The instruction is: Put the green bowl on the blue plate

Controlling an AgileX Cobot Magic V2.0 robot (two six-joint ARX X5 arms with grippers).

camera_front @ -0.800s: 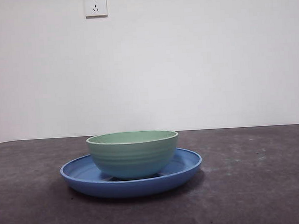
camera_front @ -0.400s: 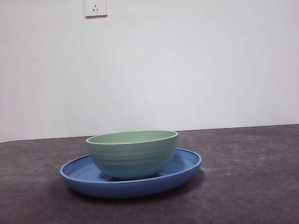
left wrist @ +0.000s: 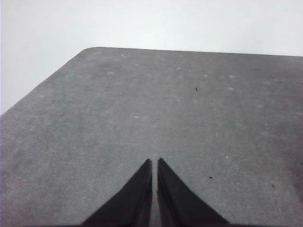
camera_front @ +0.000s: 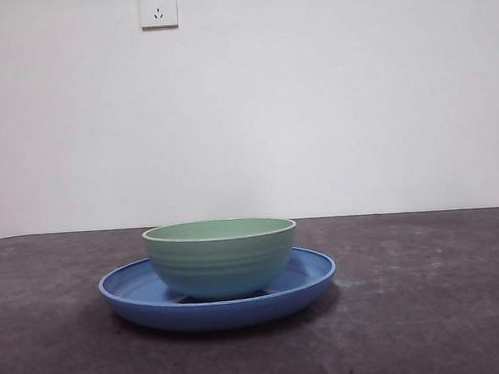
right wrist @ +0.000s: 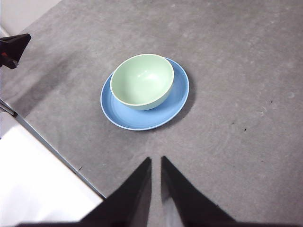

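Observation:
The pale green bowl (camera_front: 221, 256) stands upright inside the blue plate (camera_front: 306, 272) on the dark table, about at the plate's middle in the front view. From the right wrist camera the green bowl (right wrist: 142, 80) shows empty, resting on the blue plate (right wrist: 177, 97) toward one side of it. My right gripper (right wrist: 155, 161) hangs shut well above and back from the dishes, touching nothing. My left gripper (left wrist: 154, 162) is shut over bare table, with neither dish in its view. No arm appears in the front view.
A white wall socket (camera_front: 159, 8) is high on the wall behind. The table's edge (right wrist: 52, 146) runs close to the plate, with white floor beyond it. A black clamp-like object (right wrist: 12, 47) sits at that edge.

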